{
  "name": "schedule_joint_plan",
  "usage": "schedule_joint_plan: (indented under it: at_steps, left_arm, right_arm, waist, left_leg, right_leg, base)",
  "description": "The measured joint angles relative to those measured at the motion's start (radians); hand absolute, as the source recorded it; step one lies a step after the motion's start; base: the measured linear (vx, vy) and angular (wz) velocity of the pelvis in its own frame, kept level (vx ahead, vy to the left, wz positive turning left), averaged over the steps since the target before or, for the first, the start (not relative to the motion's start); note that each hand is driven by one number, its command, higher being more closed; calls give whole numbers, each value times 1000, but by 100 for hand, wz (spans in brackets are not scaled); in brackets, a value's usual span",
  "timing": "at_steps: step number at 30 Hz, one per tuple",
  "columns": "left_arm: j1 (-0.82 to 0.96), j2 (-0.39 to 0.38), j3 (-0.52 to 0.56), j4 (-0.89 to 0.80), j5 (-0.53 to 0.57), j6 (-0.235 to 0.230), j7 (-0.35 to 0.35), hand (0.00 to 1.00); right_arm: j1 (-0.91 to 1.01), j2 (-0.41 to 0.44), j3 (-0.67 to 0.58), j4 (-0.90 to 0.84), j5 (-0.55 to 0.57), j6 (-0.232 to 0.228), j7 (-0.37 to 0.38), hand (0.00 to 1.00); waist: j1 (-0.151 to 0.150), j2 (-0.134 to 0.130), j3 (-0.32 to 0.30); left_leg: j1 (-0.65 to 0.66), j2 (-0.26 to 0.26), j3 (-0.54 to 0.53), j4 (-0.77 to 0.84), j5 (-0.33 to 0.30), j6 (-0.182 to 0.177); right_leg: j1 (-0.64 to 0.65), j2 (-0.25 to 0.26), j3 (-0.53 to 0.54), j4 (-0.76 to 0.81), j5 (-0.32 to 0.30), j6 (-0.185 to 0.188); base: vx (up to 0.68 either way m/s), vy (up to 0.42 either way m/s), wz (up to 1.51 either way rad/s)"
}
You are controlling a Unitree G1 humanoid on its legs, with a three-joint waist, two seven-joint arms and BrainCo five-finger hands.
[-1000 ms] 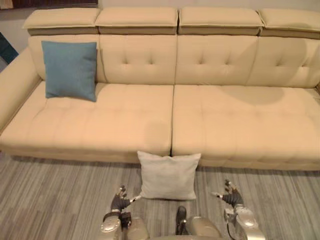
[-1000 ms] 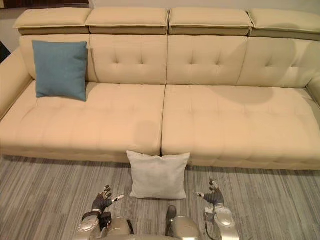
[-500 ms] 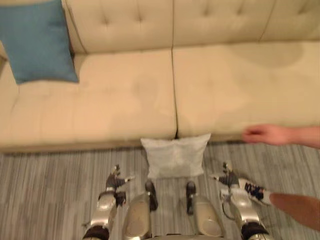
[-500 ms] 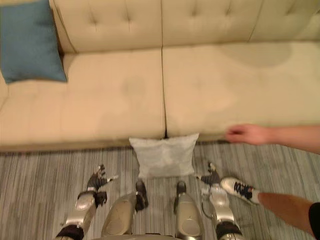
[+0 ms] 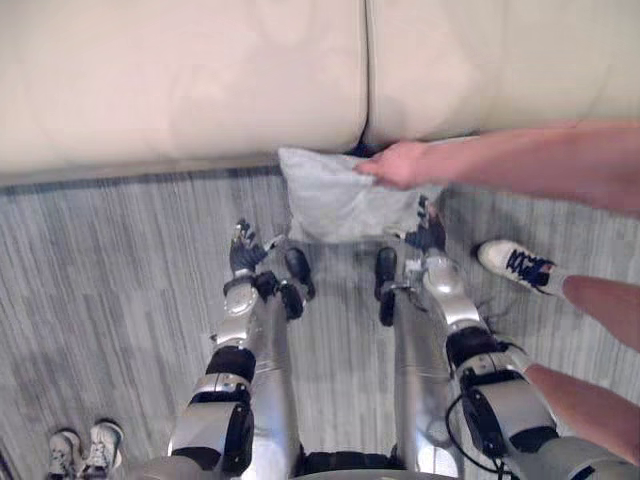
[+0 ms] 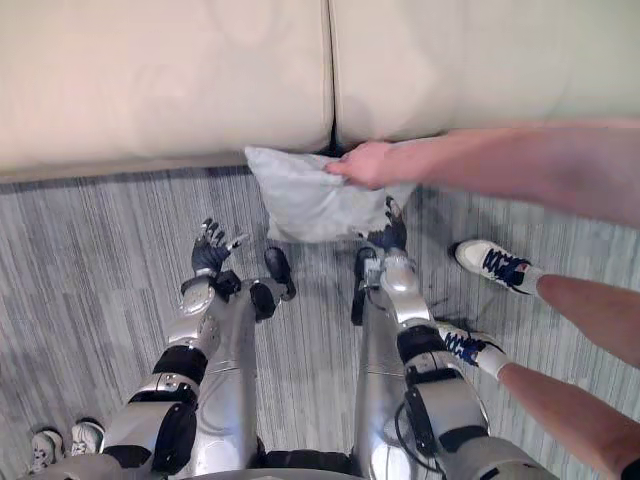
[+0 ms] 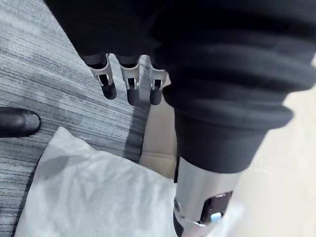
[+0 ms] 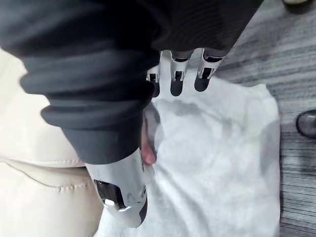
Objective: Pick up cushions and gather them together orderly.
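A pale grey cushion (image 5: 335,205) stands on the floor against the front of the sofa, at the seam between its two seats. A person's hand (image 5: 395,165) holds the cushion's top edge. My left hand (image 5: 243,250) hovers open over the floor, a little to the left of the cushion and apart from it. My right hand (image 5: 428,232) is at the cushion's lower right corner with its fingers (image 8: 177,81) straight over the cloth (image 8: 222,163). The left wrist view shows straight fingers (image 7: 132,84) above the floor with the cushion (image 7: 94,192) beyond them.
The beige sofa (image 5: 180,80) spans the far side. A person's arm (image 5: 540,160) reaches in from the right, and their shoe (image 5: 510,262) and leg stand close beside my right arm. Another pair of shoes (image 5: 80,450) is at the lower left. Striped grey floor (image 5: 100,280) lies to the left.
The camera has tilted down toward the floor. The person's hand has moved left from the sofa edge and taken hold of the cushion's top. My right hand is now by the cushion's corner.
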Motion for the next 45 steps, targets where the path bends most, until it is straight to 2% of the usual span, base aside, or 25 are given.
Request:
schedule_joint_plan:
  at_steps: [4, 7, 9, 12, 16, 20, 21, 23, 25, 27, 28, 31, 34, 38, 45]
  left_arm:
    - [-16, -22, 2, -53, -8, -5, 18, 0]
    - [-20, -24, 2, -56, -8, -5, 22, 0]
    - [-19, -26, 2, -59, -8, -5, 22, 0]
    - [-14, -28, 1, -76, -8, -5, 21, 0]
    - [51, -42, -20, -135, -5, -5, 18, 0]
    - [182, -40, -93, -166, 9, -5, 7, 0]
    - [208, -40, -96, -166, 16, -4, 0, 0]
    - [335, -30, -137, -166, 27, -2, -17, 0]
    - [387, -27, -152, -165, 36, -1, -29, 0]
    - [481, -11, -176, -163, 66, -1, -54, 0]
    - [499, -7, -178, -159, 69, -1, -62, 0]
    - [568, 29, -184, -72, 116, 1, -102, 0]
    - [588, 58, -184, -21, 145, 9, -127, 0]
    - [619, 86, -182, 7, 171, 18, -150, 0]
    - [630, 94, -183, 24, 183, 19, -159, 0]
  right_arm:
    - [-13, 7, -9, -27, 7, -1, -26, 0]
    - [-13, -18, -62, -29, 7, -2, -80, 0]
    - [2, -51, -62, -29, 7, 1, -82, 0]
    - [24, -38, -53, -52, -5, 2, -58, 0]
    - [69, 10, -25, -85, -10, 3, -26, 0]
    - [242, 33, -18, -212, -10, -6, -13, 0]
    - [272, 36, -18, -224, -10, -7, -7, 0]
    - [417, 54, -18, -262, -8, -17, 21, 0]
    - [479, 58, -14, -265, -5, -21, 33, 0]
    - [613, 66, -16, -264, -2, -22, 60, 0]
    - [638, 67, -17, -261, -2, -23, 69, 0]
    - [716, 48, -20, -157, -3, -22, 116, 0]
    - [753, 20, -58, -92, -5, -21, 147, 0]
    - [787, 3, -103, -33, -13, -21, 175, 0]
    - [763, -11, -127, 24, -11, -19, 182, 0]
  waist:
    - [-2, 0, 0]
    - [-7, 0, 0]
    - [-7, 0, 0]
    - [-2, 0, 0]
    - [5, 4, -2]
    - [18, 4, -14]
    - [18, 4, -30]
    - [17, 3, -108]
    - [16, 3, -134]
    - [14, 1, -215]
    - [14, 0, -233]
    - [-15, -1, -323]
    - [-30, 1, -330]
    - [-51, 1, -356]
    - [-44, 7, -383]
  left_leg:
    - [-43, 2, -8, 18, 0, 0]
    - [-53, 3, -7, 15, 1, 0]
    - [-52, 6, -6, 12, 3, 1]
    - [-41, 13, -2, 4, 10, 0]
    - [50, 12, 10, -40, 16, -5]
    - [241, -1, 11, -118, 17, -9]
    - [263, -3, 14, -129, 17, -10]
    - [379, -18, 32, -192, 17, -13]
    - [448, -24, 39, -226, 17, -20]
    - [563, -41, 45, -311, 27, -37]
    - [589, -47, 46, -335, 34, -46]
    - [701, -85, 39, -479, 82, -72]
    - [791, -103, 37, -575, 123, -83]
    - [867, -107, 40, -626, 129, -86]
    - [921, -112, 21, -658, 130, -87]
  right_leg:
    - [-42, -1, -4, 21, -1, -2]
    - [-54, 0, -5, 21, 2, -5]
    - [-54, 1, -5, 19, 3, -7]
    - [-49, 5, -7, 14, 4, -8]
    - [39, 8, -7, -25, 6, -11]
    - [242, 6, -25, -111, 5, -11]
    - [264, 6, -26, -125, 5, -11]
    - [373, 2, -23, -183, 5, -10]
    - [441, 1, -25, -219, 4, -8]
    - [552, -2, -33, -295, 4, -7]
    - [578, -4, -35, -315, 6, -6]
    - [682, -12, -50, -424, 29, -3]
    - [774, -9, -55, -514, 60, -2]
    - [867, 0, -61, -598, 79, 2]
    - [891, 39, 95, -719, 179, 5]
  base:
    - [-57, -17, 4]
    - [-27, -11, 0]
    - [5, -8, -2]
    - [26, -20, -4]
    - [48, -19, -3]
    - [68, -15, 8]
    - [84, 4, 3]
    - [132, 15, -4]
    - [125, -1, -2]
    - [150, -26, 4]
    - [155, -34, 9]
    - [157, -31, 11]
    - [144, -21, 5]
    - [106, -11, -2]
    - [16, 6, -59]
